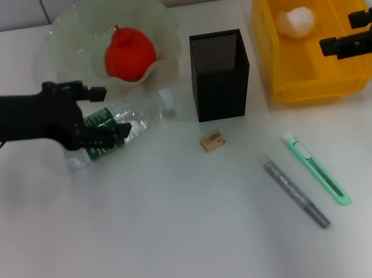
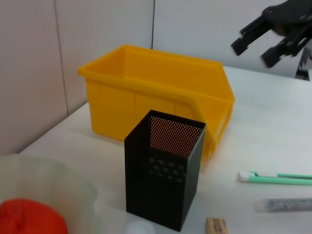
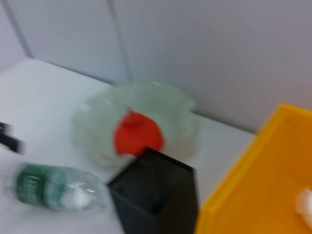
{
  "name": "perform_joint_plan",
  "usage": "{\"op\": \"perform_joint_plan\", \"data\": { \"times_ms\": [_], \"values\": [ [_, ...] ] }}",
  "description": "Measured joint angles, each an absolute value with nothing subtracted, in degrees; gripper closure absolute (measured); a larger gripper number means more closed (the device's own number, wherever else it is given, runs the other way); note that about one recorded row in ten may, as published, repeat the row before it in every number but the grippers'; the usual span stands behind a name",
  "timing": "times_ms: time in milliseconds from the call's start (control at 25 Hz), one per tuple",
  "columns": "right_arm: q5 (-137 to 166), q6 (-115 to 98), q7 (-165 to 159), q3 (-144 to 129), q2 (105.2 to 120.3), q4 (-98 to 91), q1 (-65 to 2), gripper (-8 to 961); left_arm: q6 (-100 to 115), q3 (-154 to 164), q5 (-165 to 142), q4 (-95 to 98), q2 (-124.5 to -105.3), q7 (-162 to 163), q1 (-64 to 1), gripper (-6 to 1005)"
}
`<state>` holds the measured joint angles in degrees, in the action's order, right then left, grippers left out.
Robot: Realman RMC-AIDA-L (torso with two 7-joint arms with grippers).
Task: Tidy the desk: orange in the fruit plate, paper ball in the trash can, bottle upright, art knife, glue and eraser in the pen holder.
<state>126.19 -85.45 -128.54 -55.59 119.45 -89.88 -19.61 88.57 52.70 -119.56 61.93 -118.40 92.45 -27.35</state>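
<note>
A clear bottle (image 1: pixel 120 125) with a green label lies on its side in front of the fruit plate (image 1: pixel 65 38), which holds the orange (image 1: pixel 129 53). My left gripper (image 1: pixel 104 112) is open above the bottle. The paper ball (image 1: pixel 296 21) lies in the yellow trash can (image 1: pixel 288 89). Above the can's right side my right gripper (image 1: pixel 344 31) hangs open and holds nothing. The black mesh pen holder (image 1: pixel 221 80) stands between plate and can. In front of it lie the eraser (image 1: pixel 212 140), the grey glue (image 1: pixel 296 193) and the green art knife (image 1: pixel 315 167).
The left wrist view shows the pen holder (image 2: pixel 165 168) close by, with the trash can (image 2: pixel 151 92) behind it and the right gripper (image 2: pixel 263 41) above. A grey wall rises behind the white desk.
</note>
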Motion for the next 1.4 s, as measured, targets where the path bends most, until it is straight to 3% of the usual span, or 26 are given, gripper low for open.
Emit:
{"op": "perform_joint_plan", "data": {
  "times_ms": [360,1400],
  "values": [
    [112.0,-96.6,-111.0,-48.0,119.51,-84.6,-12.4,122,79.4,67.5,-126.1,66.3,-118.65,100.3,-32.7,144],
    [111.3,-100.3,-107.5,-44.8,119.16,-78.9,-12.9,121,57.8,92.9,-136.2,63.1,-119.09,112.8,-36.8,149]
  ]
}}
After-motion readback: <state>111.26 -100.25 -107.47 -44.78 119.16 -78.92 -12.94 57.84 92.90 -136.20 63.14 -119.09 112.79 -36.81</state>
